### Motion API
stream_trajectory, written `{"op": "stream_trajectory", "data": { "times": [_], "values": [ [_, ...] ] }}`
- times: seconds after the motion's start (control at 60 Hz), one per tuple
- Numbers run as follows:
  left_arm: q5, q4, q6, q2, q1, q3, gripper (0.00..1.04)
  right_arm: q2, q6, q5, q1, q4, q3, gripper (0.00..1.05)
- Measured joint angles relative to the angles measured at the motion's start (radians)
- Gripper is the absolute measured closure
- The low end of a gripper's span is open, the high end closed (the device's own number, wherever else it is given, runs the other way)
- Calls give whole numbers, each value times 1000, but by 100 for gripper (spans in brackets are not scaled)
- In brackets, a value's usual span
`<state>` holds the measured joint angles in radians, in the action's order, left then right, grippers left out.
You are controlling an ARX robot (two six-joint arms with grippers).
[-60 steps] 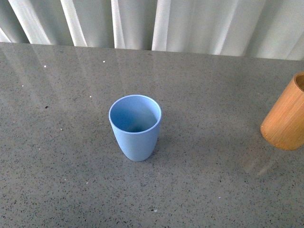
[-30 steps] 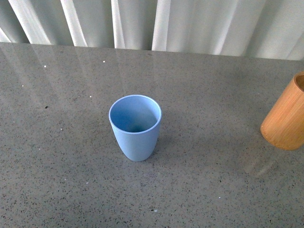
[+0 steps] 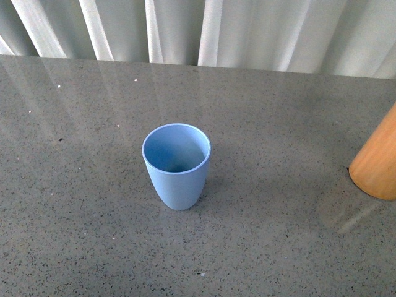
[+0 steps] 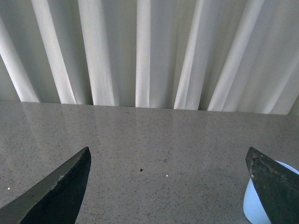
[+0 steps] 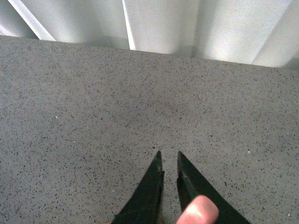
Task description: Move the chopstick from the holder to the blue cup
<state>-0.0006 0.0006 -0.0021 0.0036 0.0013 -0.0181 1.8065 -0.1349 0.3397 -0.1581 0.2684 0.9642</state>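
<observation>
**Left side.** The left gripper (image 4: 168, 149) hangs low over the bench (image 3: 74, 204) with its jaws spread wide and nothing between them. It takes no part in the transfer. From its own camera the blue cup (image 4: 254, 205) shows just beside one finger.

**Centre.** The blue cup (image 3: 176, 164) stands upright on the bench, mouth open and empty. It has bare surface all round it, which leaves room for an approach from above.

**Right side.** The holder (image 3: 377, 164) sits at the right edge of the front view, well apart from the cup. Its rim is cut off by the frame, so its contents cannot be checked.

**Right gripper.** In the right wrist view the right gripper (image 5: 169, 157) has its jaws drawn almost together, with only a narrow slit between them. A blurred pinkish rounded end (image 5: 198, 210) shows at their root. This is judged to be the chopstick, clamped there so it can be carried to the cup. The contact itself is not visible. A curtain (image 3: 247, 31) closes the far side.
</observation>
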Motion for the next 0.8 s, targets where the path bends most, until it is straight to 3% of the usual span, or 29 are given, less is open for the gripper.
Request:
{"op": "stream_trajectory", "data": {
  "times": [0.483,0.8],
  "values": [
    [0,0,0,0,0,0,7,-57,35,-7,72,99,-58,103],
    [0,0,0,0,0,0,7,-138,42,-34,93,72,-63,103]
  ]
}}
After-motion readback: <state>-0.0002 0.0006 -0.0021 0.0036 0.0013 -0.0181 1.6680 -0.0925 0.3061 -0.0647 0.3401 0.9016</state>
